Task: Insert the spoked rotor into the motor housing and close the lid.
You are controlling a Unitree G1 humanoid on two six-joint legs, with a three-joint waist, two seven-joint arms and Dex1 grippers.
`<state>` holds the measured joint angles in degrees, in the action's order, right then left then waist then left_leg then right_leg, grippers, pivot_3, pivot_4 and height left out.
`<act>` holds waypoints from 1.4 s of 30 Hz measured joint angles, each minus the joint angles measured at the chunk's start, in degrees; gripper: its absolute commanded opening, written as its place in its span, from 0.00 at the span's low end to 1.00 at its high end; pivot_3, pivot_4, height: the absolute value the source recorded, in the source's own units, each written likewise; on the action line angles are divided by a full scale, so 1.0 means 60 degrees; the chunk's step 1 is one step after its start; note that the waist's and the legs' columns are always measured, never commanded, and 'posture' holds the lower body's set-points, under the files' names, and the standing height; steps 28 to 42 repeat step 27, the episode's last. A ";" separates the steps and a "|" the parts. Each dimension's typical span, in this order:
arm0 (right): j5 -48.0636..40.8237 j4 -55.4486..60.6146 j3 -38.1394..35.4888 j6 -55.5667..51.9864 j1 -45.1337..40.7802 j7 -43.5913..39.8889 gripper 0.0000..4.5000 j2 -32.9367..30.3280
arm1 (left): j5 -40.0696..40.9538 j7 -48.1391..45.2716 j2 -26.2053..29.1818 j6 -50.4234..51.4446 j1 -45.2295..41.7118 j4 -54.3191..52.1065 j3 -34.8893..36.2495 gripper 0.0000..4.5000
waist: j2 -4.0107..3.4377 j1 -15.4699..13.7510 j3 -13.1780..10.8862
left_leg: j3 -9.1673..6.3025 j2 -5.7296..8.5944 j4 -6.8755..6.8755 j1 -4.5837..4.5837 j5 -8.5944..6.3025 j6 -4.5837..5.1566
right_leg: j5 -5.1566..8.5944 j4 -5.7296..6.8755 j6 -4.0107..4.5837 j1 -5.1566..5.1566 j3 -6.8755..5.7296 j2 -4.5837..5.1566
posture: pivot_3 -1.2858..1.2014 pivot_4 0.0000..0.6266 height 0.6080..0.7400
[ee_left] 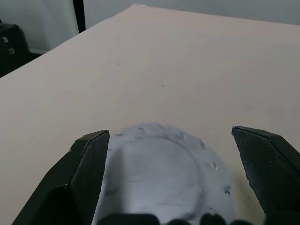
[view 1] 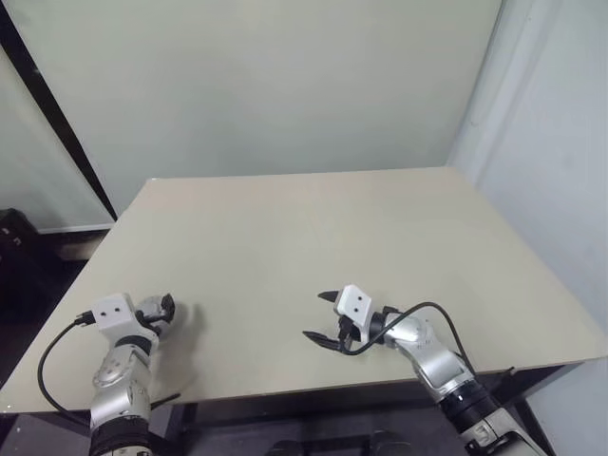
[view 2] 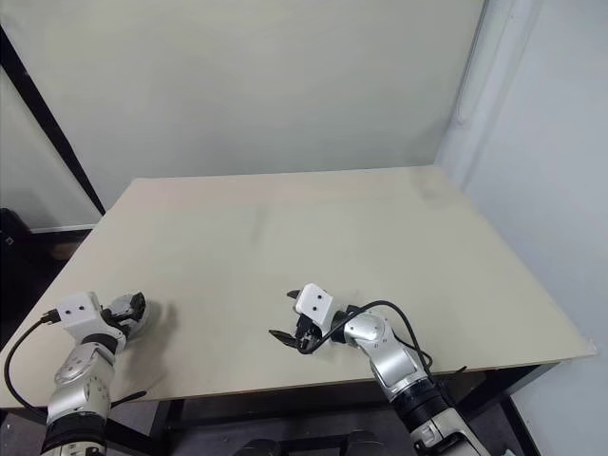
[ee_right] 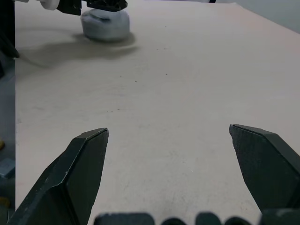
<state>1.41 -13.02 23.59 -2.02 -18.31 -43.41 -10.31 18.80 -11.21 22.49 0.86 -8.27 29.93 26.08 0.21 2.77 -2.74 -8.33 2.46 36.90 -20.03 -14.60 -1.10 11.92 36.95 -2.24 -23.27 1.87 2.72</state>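
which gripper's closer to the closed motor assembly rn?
Left. The left gripper hangs right over the lid, fingers spread either side. The right gripper sits well away, mid-table.

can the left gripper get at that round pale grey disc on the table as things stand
Probably yes. The round pale grey disc lies flat on the beige table right between the open left gripper's black fingers, nothing in between.
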 measured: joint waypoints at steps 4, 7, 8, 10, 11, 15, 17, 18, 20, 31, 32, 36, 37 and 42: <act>-0.0514 0.0139 -0.0442 -0.0527 0.0223 0.0076 1.00 0.0278 | -0.0012 -0.0579 0.0012 -0.0186 0.0366 -0.0769 -0.0195 0.99 | 0.0000 -0.0025 0.0000 | -0.0003 0.0002 0.0000 -0.0006 0.0000 0.0000 | 0.0000 -0.0001 0.0001 -0.0001 0.0001 0.0002 | 0.52 0.00 1.00; -0.1410 0.0755 -0.1225 -0.1331 0.0446 0.0257 1.00 0.0476 | 0.0107 -0.1590 0.0069 0.0229 0.0778 -0.2239 -0.0830 0.99 | -0.0002 -0.0057 -0.0002 | -0.0002 0.0005 0.0003 -0.0012 0.0000 -0.0001 | 0.0001 -0.0002 0.0001 0.0000 0.0003 0.0006 | 0.52 0.00 1.00; -0.1649 0.0953 -0.1457 -0.1559 0.0472 0.0330 1.00 0.0474 | 0.0221 -0.1957 0.0086 0.0461 0.0900 -0.2795 -0.1116 0.99 | -0.0006 -0.0063 -0.0003 | 0.0004 0.0008 0.0003 -0.0011 -0.0001 -0.0001 | 0.0001 -0.0004 0.0002 0.0002 0.0007 0.0009 | 0.52 0.00 1.00; -0.2030 0.1307 -0.1963 -0.1967 0.0552 0.0457 1.00 0.0378 | 0.0447 -0.2745 0.0222 0.1000 0.1116 -0.3833 -0.1720 0.99 | -0.0006 -0.0052 -0.0004 | 0.0014 0.0008 0.0004 -0.0011 -0.0001 0.0000 | 0.0004 -0.0005 0.0005 0.0002 0.0011 0.0010 | 0.52 0.00 1.00; -0.2194 0.1486 -0.2267 -0.2183 0.0590 0.0566 1.00 0.0215 | 0.0513 -0.3154 0.0314 0.1310 0.1256 -0.4416 -0.2096 0.99 | -0.0010 -0.0033 -0.0005 | 0.0024 0.0006 0.0004 -0.0009 -0.0001 0.0000 | 0.0006 -0.0006 0.0009 0.0000 0.0016 0.0009 | 0.52 0.00 1.00; -0.2433 0.1940 -0.2948 -0.2738 0.0919 0.0780 1.00 -0.0438 | 0.0618 -0.3700 0.0374 0.2138 0.1354 -0.5494 -0.2930 0.99 | -0.0016 0.0002 -0.0007 | 0.0026 -0.0005 -0.0003 -0.0007 -0.0001 0.0002 | 0.0009 -0.0005 0.0014 -0.0004 0.0016 -0.0001 | 0.52 0.00 1.00; -0.2472 0.2085 -0.3211 -0.2967 0.1095 0.0897 1.00 -0.0741 | 0.0626 -0.3795 0.0314 0.2486 0.1287 -0.5715 -0.3269 0.99 | -0.0023 0.0005 -0.0009 | 0.0028 -0.0007 -0.0004 -0.0005 -0.0001 0.0002 | 0.0011 -0.0003 0.0018 -0.0006 0.0017 -0.0004 | 0.52 0.00 1.00; -0.2474 0.2129 -0.3328 -0.3002 0.1158 0.0980 1.00 -0.0824 | 0.0627 -0.3842 0.0288 0.2605 0.1219 -0.5733 -0.3409 0.99 | -0.0024 0.0009 -0.0008 | 0.0032 -0.0010 -0.0004 -0.0004 -0.0001 0.0002 | 0.0011 -0.0002 0.0018 -0.0006 0.0018 -0.0006 | 0.52 0.00 1.00; -0.2474 0.2214 -0.3587 -0.3080 0.1278 0.1209 1.00 -0.0954 | 0.0634 -0.3983 0.0189 0.2783 0.1066 -0.5737 -0.3647 0.99 | -0.0024 0.0013 -0.0008 | 0.0043 -0.0014 -0.0004 -0.0002 0.0000 0.0003 | 0.0012 -0.0003 0.0019 -0.0006 0.0023 -0.0008 | 0.52 0.00 1.00; -0.2403 0.2349 -0.3795 -0.3147 0.1664 0.1844 1.00 -0.1130 | 0.0609 -0.4438 0.0085 0.3008 0.0869 -0.5474 -0.4188 0.99 | -0.0023 0.0008 -0.0008 | 0.0066 -0.0012 -0.0003 -0.0002 -0.0001 0.0006 | 0.0015 -0.0006 0.0022 -0.0006 0.0046 -0.0007 | 0.52 0.00 1.00; -0.2403 0.2349 -0.3795 -0.3147 0.1664 0.1844 1.00 -0.1130 | 0.0609 -0.4438 0.0085 0.3008 0.0869 -0.5474 -0.4188 0.99 | -0.0023 0.0008 -0.0008 | 0.0066 -0.0012 -0.0003 -0.0002 -0.0001 0.0006 | 0.0015 -0.0006 0.0022 -0.0006 0.0046 -0.0007 | 0.52 0.00 1.00; -0.2403 0.2349 -0.3795 -0.3147 0.1664 0.1844 1.00 -0.1130 | 0.0609 -0.4438 0.0085 0.3008 0.0869 -0.5474 -0.4188 0.99 | -0.0023 0.0008 -0.0008 | 0.0066 -0.0012 -0.0003 -0.0002 -0.0001 0.0006 | 0.0015 -0.0006 0.0022 -0.0006 0.0046 -0.0007 | 0.52 0.00 1.00; -0.2403 0.2349 -0.3795 -0.3147 0.1664 0.1844 1.00 -0.1130 | 0.0609 -0.4438 0.0085 0.3008 0.0869 -0.5474 -0.4188 0.99 | -0.0023 0.0008 -0.0008 | 0.0066 -0.0012 -0.0003 -0.0002 -0.0001 0.0006 | 0.0015 -0.0006 0.0022 -0.0006 0.0046 -0.0007 | 0.52 0.00 1.00; -0.2403 0.2349 -0.3795 -0.3147 0.1664 0.1844 1.00 -0.1130 | 0.0609 -0.4438 0.0085 0.3008 0.0869 -0.5474 -0.4188 0.99 | -0.0023 0.0008 -0.0008 | 0.0066 -0.0012 -0.0003 -0.0002 -0.0001 0.0006 | 0.0015 -0.0006 0.0022 -0.0006 0.0046 -0.0007 | 0.52 0.00 1.00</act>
